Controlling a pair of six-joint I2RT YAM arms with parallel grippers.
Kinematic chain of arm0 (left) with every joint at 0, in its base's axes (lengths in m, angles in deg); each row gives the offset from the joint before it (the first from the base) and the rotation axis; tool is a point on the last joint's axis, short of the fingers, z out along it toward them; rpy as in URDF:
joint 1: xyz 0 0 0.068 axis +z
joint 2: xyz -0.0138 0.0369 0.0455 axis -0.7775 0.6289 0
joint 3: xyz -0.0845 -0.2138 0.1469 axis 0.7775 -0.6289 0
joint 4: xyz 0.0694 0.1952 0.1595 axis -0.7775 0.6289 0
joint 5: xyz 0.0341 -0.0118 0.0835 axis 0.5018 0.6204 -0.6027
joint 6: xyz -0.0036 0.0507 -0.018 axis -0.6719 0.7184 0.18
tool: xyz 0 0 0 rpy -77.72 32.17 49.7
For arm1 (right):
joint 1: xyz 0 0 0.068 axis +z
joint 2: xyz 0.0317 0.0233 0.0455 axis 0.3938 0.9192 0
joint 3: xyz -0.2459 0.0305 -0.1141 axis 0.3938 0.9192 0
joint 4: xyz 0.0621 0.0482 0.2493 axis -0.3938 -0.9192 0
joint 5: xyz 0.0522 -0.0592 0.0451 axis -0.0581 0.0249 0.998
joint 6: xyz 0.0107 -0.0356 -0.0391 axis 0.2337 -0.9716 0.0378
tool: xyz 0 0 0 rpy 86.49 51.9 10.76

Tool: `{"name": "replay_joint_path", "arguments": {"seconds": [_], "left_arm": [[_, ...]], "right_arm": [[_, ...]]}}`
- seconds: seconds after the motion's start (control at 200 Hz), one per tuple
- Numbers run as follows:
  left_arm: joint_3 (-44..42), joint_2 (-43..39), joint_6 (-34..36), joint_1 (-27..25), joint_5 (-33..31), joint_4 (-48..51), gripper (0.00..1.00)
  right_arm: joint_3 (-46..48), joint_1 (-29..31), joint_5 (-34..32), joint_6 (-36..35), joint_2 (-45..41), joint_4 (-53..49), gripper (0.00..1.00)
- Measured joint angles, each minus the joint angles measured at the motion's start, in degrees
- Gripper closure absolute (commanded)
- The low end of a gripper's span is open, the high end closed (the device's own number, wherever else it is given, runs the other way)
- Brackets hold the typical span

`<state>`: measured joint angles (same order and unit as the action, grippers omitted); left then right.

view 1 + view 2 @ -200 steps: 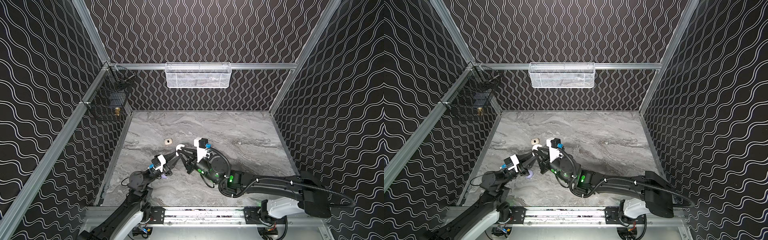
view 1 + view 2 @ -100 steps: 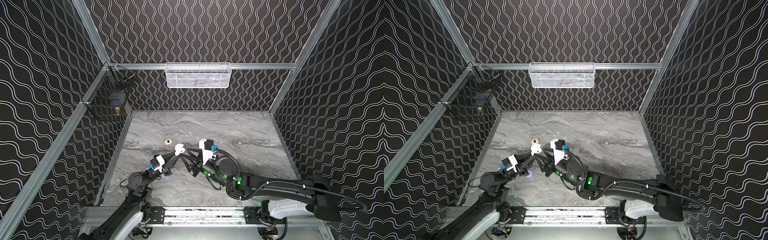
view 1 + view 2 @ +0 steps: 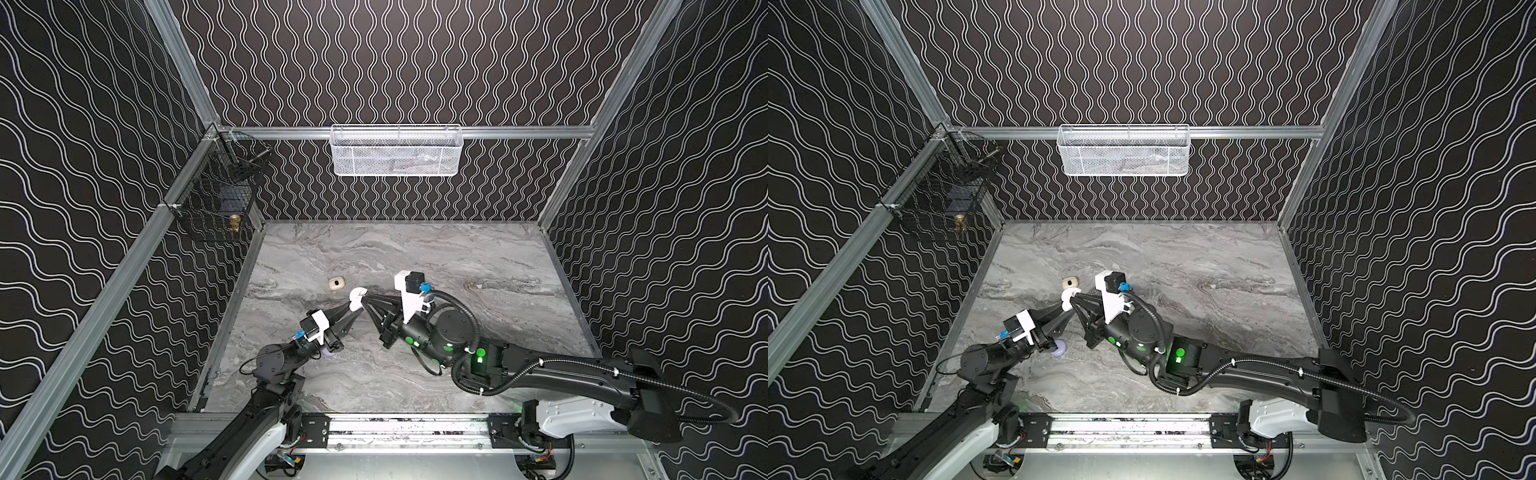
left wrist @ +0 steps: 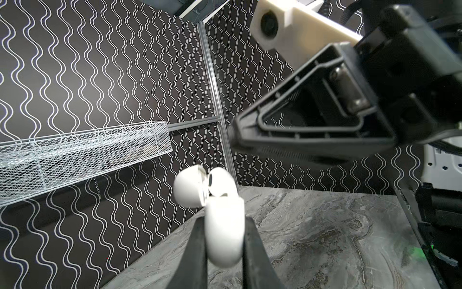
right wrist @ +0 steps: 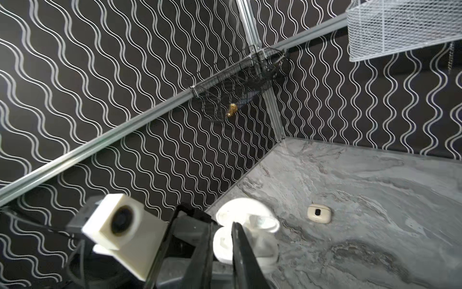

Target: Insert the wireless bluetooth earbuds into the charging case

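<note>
The left gripper (image 4: pixel 225 220) is clamped across the body of a white charging case (image 4: pixel 225 240), low in the middle of the left wrist view, gripping it by its two broad sides. The lid (image 4: pixel 187 189) is swung open to the left. One of the wireless bluetooth earbuds (image 4: pixel 221 184) pokes its rounded head out of the case mouth. I cannot tell whether it is fully seated.

In a top view the right gripper (image 3: pixel 366 296) points at the case from the right, jaws drawn narrow. Whether they pinch anything I cannot tell.

The case is probably light, hard and glossy, so it could twist or slip. The low hold across the sides suits it, clear of hinge and lid. The bud is tiny and slick, so it is best nudged down on its head rather than squeezed.

On the table (image 3: pixel 436 257), above and left of the grippers, lies a cream case (image 3: pixel 336 283), and a lilac object (image 3: pixel 1059 348) lies under the left arm.
</note>
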<state>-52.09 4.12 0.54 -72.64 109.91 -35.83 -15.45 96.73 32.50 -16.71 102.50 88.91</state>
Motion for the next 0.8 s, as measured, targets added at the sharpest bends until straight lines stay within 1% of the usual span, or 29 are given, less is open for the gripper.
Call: {"name": "replay_joint_path", "arguments": {"seconds": [0.15, 0.345, 0.435, 0.55, 0.621, 0.681, 0.796], "left_arm": [[0.0, 0.0, 0.0, 0.0, 0.0, 0.1, 1.00], [0.0, 0.0, 0.0, 0.0, 0.1, 0.1, 1.00], [0.0, 0.3, 0.0, 0.0, 0.1, 0.0, 1.00], [0.0, 0.4, 0.1, 0.0, 0.1, 0.0, 1.00], [0.0, 0.7, 0.2, 0.0, 0.1, -0.1, 1.00], [0.0, 0.9, 0.2, 0.0, 0.1, -0.1, 1.00], [0.0, 1.1, 0.2, 0.0, 0.5, 0.1, 1.00]], "right_arm": [[-2.0, 0.0, -0.3, 0.4, 2.1, -1.0, 0.89], [-2.4, 0.0, 2.6, 1.1, 3.2, -1.4, 0.88], [-2.1, 0.1, 3.3, 1.3, 2.9, -1.3, 0.85], [-0.4, 0.1, 3.7, 1.2, 1.0, -1.3, 0.75], [1.7, 0.1, 4.1, 0.9, -1.0, 0.0, 0.74], [2.6, 0.1, 4.3, 0.4, -2.3, 0.1, 0.76], [2.8, 0.1, 3.7, -0.1, -4.5, -0.2, 0.88]]}}
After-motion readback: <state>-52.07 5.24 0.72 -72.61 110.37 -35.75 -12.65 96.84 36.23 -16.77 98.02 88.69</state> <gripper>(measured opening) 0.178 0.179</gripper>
